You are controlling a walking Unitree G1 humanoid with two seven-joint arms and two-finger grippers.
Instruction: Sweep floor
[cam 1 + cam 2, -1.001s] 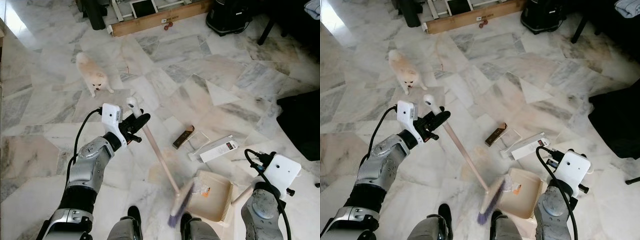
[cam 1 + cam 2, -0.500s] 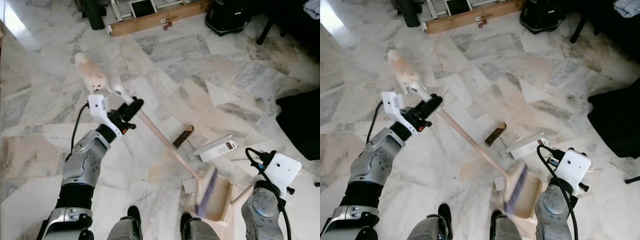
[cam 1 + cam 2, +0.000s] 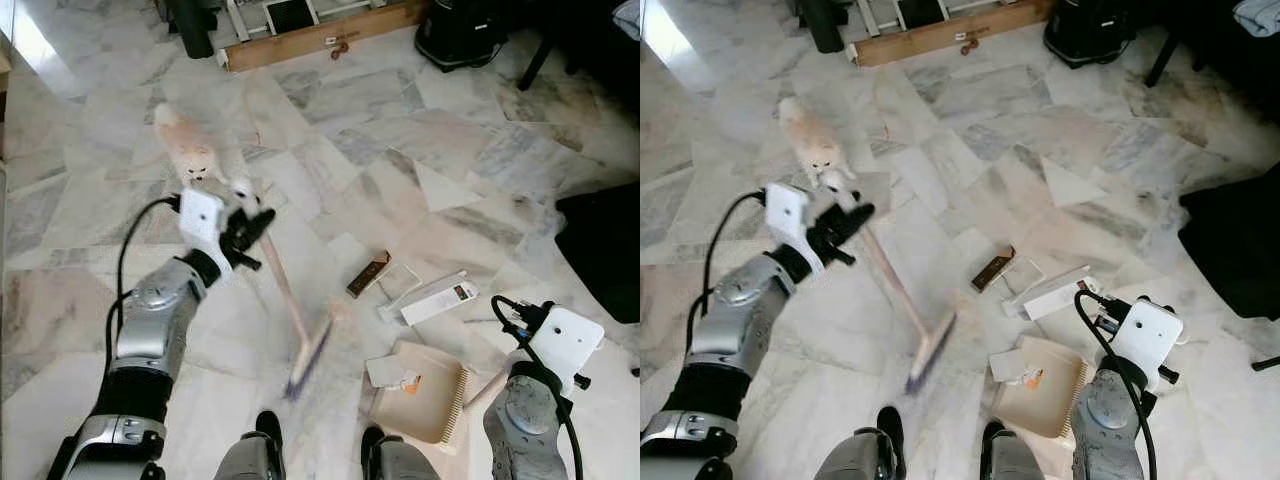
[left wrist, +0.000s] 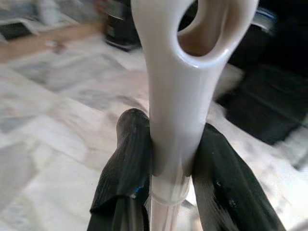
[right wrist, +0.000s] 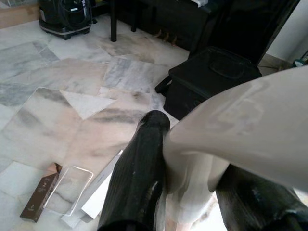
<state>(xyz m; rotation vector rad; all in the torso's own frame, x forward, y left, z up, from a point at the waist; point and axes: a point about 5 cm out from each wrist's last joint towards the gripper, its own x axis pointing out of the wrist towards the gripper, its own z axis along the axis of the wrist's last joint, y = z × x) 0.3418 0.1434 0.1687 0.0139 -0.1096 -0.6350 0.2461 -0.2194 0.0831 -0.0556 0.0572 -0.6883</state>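
Your left gripper (image 4: 168,159) has its jaws clamped on the top of the broom (image 3: 285,300) handle; your right gripper (image 5: 190,192) is closed on the dustpan (image 3: 420,390) handle. The broom runs from beside the small dog (image 3: 190,150) down toward your feet, bristles blurred above the floor (image 3: 400,150), well left of the pan. Set the bristles down to the left of the paper scrap, then draw them toward the pan mouth, which faces left toward that scrap (image 3: 385,370). Keep the handle top clear of the dog.
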